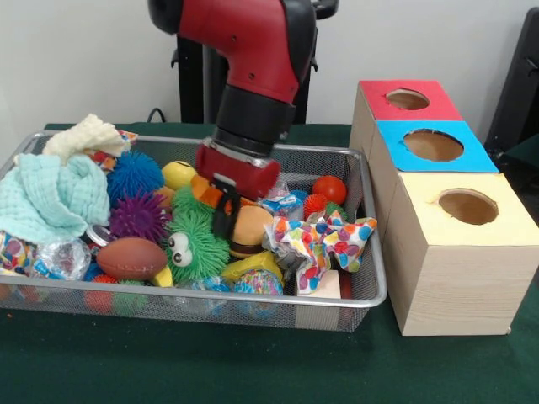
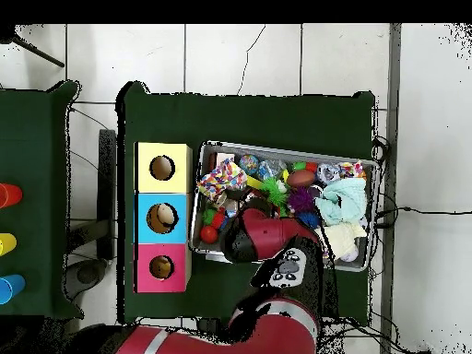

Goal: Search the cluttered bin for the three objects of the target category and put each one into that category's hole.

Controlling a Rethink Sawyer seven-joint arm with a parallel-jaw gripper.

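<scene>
Gripper hangs low in the wire bin, dark fingers seemingly closed, just above the burger toy lying slightly toward the three holed boxes.

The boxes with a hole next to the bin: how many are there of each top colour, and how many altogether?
Red box: 1
Blue box: 1
Yellow box: 1
Total: 3 boxes, each with one round hole on top, standing in a row beside the bin.
</scene>
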